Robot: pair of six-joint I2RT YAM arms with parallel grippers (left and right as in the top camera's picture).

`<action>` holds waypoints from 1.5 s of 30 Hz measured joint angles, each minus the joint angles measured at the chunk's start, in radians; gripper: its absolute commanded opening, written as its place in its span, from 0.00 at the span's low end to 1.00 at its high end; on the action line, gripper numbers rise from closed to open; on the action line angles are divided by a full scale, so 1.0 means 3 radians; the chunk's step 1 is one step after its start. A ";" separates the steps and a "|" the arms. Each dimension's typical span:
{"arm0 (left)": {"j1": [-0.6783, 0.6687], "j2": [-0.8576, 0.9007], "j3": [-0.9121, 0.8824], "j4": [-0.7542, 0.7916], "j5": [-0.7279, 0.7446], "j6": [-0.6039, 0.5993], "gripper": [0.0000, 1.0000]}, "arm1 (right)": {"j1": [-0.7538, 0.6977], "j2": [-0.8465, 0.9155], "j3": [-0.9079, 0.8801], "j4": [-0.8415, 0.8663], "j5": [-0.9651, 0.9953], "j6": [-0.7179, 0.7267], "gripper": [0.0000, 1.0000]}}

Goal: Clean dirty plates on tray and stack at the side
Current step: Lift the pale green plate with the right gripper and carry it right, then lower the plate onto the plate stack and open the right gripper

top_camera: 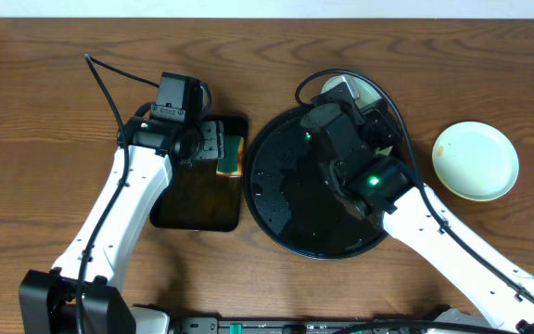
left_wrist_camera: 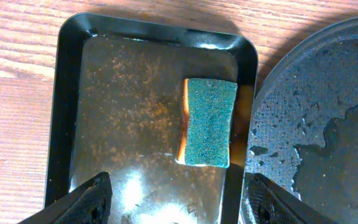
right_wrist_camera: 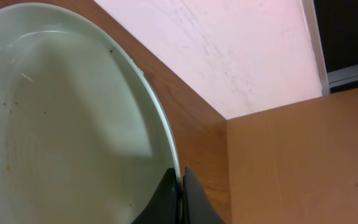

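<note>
My right gripper (right_wrist_camera: 180,173) is shut on the rim of a pale mint-blue plate (right_wrist_camera: 61,124) with a few small brown specks, holding it tilted. In the overhead view this plate (top_camera: 367,90) sits at the far edge of the round black tray (top_camera: 276,199), mostly hidden under the right arm. The tray is wet, with droplets and a puddle (left_wrist_camera: 328,143). Another pale plate (top_camera: 476,160) lies on the table to the right of the tray. A third plate is not in view. My left gripper (left_wrist_camera: 179,190) is open and empty above the rectangular tray.
A small rectangular black tray (left_wrist_camera: 135,93) with wet brownish residue lies left of the round tray (top_camera: 197,199). A green-topped sponge with an orange underside (left_wrist_camera: 209,122) lies at its right side (top_camera: 231,154). Wooden table (top_camera: 44,111) surrounds them; a wall stands behind.
</note>
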 measured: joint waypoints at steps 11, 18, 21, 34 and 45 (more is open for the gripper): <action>0.0000 0.0000 0.0000 0.0003 0.0000 0.0000 0.71 | -0.0179 0.0000 0.0000 -0.0219 -0.0259 0.0614 0.01; 0.0000 0.0000 0.0000 0.0005 0.0000 0.0000 0.71 | -0.0894 0.0000 -0.0001 -0.0462 -0.0884 0.1329 0.01; 0.0000 0.0000 0.0000 0.0005 0.0001 0.0000 0.71 | -0.1305 0.0000 -0.0003 -0.0530 -0.1106 0.1579 0.01; 0.0000 0.0000 0.0000 0.0006 0.0000 0.0000 0.71 | -0.3020 0.0003 -0.0005 -0.0821 -0.1901 0.2125 0.01; 0.0000 0.0000 0.0000 0.0006 0.0001 0.0000 0.71 | -0.3621 0.0259 -0.0005 -0.0750 -0.2202 0.2197 0.16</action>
